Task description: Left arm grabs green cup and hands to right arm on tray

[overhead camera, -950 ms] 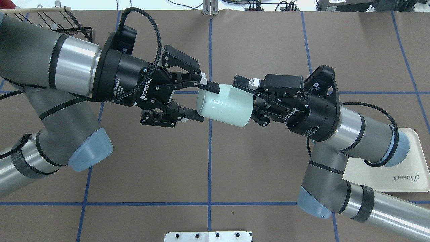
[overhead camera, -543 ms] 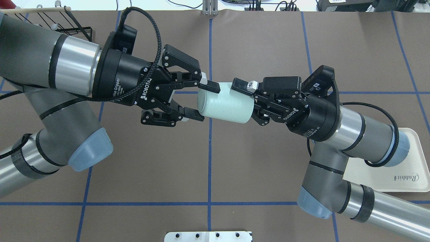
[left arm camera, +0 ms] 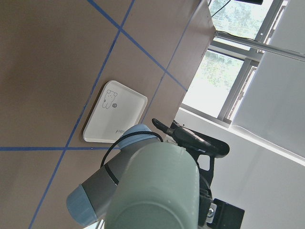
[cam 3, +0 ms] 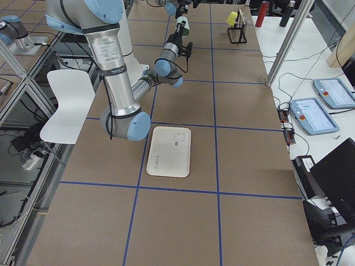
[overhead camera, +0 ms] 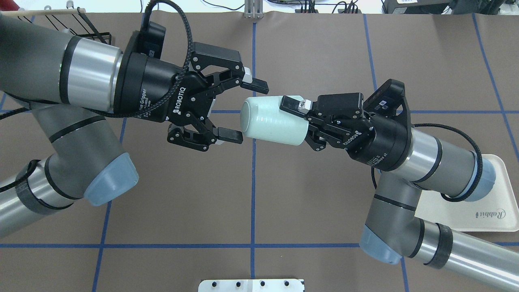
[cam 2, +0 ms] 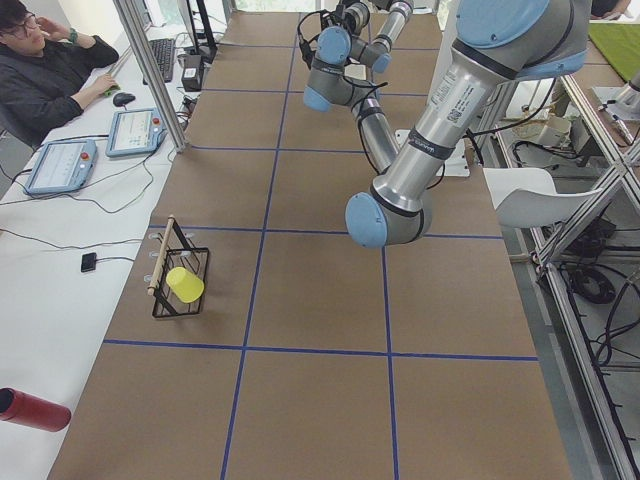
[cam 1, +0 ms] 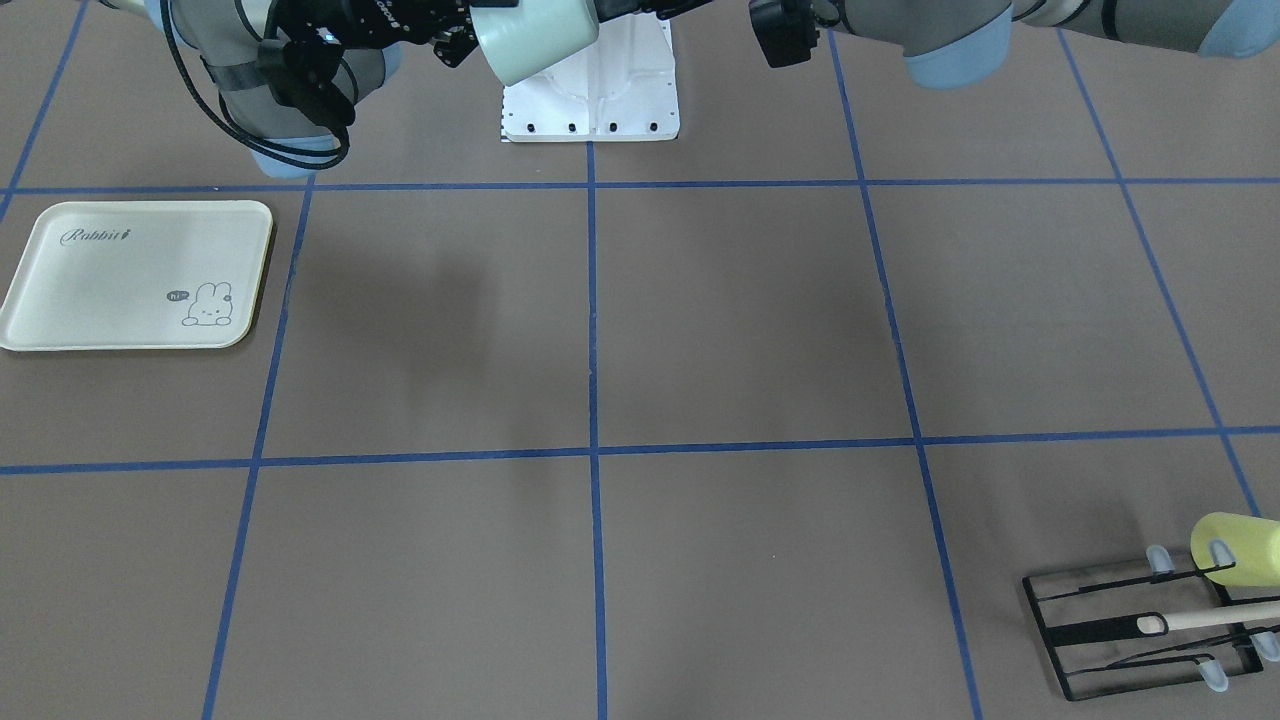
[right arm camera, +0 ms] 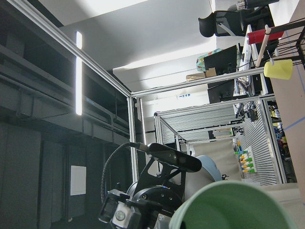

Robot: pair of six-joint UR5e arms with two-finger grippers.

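Observation:
The green cup [overhead camera: 269, 121] lies on its side in mid-air over the table's middle, base toward my left arm. My right gripper [overhead camera: 290, 115] is shut on its rim end, one finger [overhead camera: 291, 104] over the wall. My left gripper [overhead camera: 246, 110] is open, its fingers spread clear of the cup's base on both sides. The cup also shows in the front view [cam 1: 530, 35], the left wrist view [left arm camera: 157, 191] and the right wrist view [right arm camera: 233, 207]. The tray [overhead camera: 488, 213] lies empty under my right arm, also seen in the front view [cam 1: 130, 275].
A black wire rack [cam 1: 1140, 630] with a pale yellow cup [cam 1: 1238, 548] and a wooden rod stands at the far corner on my left side. A white base plate [cam 1: 590, 100] sits at the robot's edge. An operator [cam 2: 45, 70] sits beside the table.
My left gripper has opened and let go of the cup's base, its fingers now spread apart. The right gripper stays shut on the cup, which has shifted slightly.

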